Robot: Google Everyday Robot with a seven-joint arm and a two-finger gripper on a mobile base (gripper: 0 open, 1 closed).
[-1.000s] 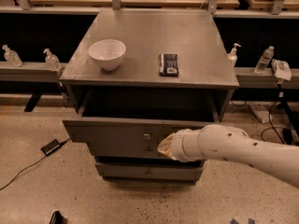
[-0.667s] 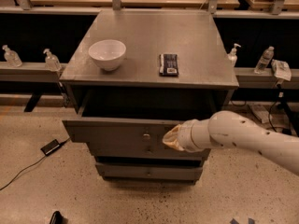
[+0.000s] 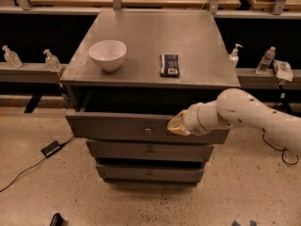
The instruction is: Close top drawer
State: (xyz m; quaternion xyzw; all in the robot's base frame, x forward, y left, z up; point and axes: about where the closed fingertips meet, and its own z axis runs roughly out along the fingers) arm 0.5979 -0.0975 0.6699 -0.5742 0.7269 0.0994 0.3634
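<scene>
The top drawer point(image 3: 117, 127) of the grey metal cabinet stands pulled out, its flat front facing me with a small round knob point(image 3: 148, 131) at the centre. My gripper point(image 3: 175, 125), at the end of the white arm coming in from the right, is at the drawer front just right of the knob and appears to touch it. The dark inside of the drawer shows above the front.
On the cabinet top point(image 3: 197, 41) sit a white bowl point(image 3: 107, 54) and a dark snack bar point(image 3: 170, 64). Two more knobbed drawers point(image 3: 149, 150) lie below. Bottles point(image 3: 265, 60) stand on side ledges. A cable and a black adapter point(image 3: 50, 148) lie on the floor at left.
My arm has swung upward and toward the cabinet, keeping the gripper at the drawer front right of the knob. The drawer front looks slightly further in.
</scene>
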